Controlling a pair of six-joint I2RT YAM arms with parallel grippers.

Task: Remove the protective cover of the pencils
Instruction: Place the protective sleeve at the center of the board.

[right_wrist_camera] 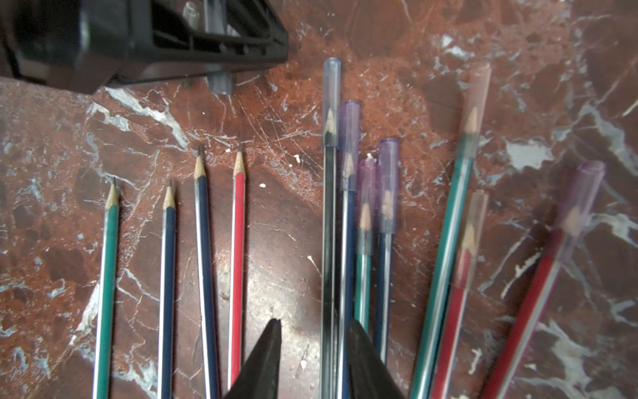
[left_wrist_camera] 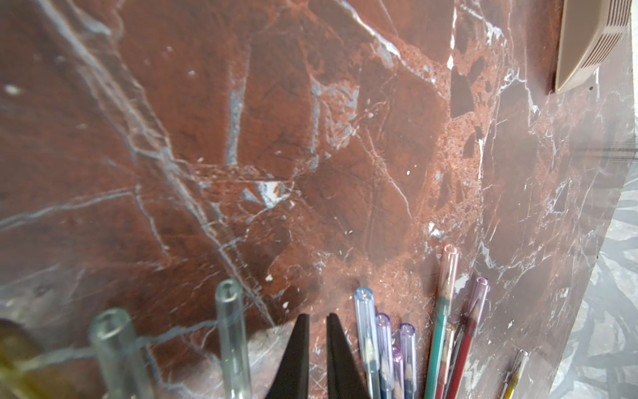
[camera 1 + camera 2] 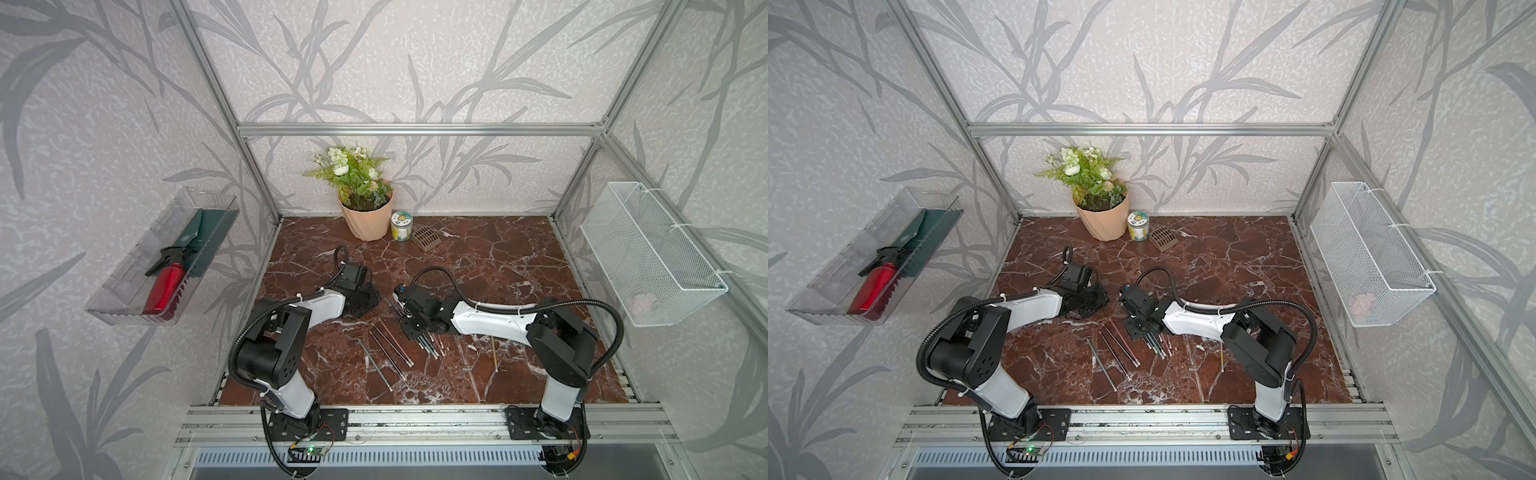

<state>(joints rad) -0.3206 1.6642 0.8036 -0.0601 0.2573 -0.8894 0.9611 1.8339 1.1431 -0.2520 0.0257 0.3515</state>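
Several bare pencils (image 1: 203, 241) lie side by side on the marble table (image 1: 518, 51), green, blue and red. Beside them lie several capped pencils, each tip inside a translucent protective cover: a bluish one (image 1: 332, 100), purple ones (image 1: 388, 179) and a pinkish one (image 1: 478, 100). My right gripper (image 1: 314, 323) is open low over them, with the dark grey pencil (image 1: 328, 241) and a blue one lying between the jaws against one finger. My left gripper (image 2: 317, 316) is nearly shut. Loose clear caps (image 2: 229, 331) lie by it. In both top views the grippers (image 3: 365, 303) (image 3: 1131, 316) face each other mid-table.
A yellow pencil (image 3: 494, 353) lies apart near the right arm. At the back stand a flower pot (image 3: 368, 216), a small jar (image 3: 402, 225) and a brown slotted piece (image 3: 426, 239). A clear tray (image 3: 162, 257) hangs on the left wall, a wire basket (image 3: 652, 253) on the right.
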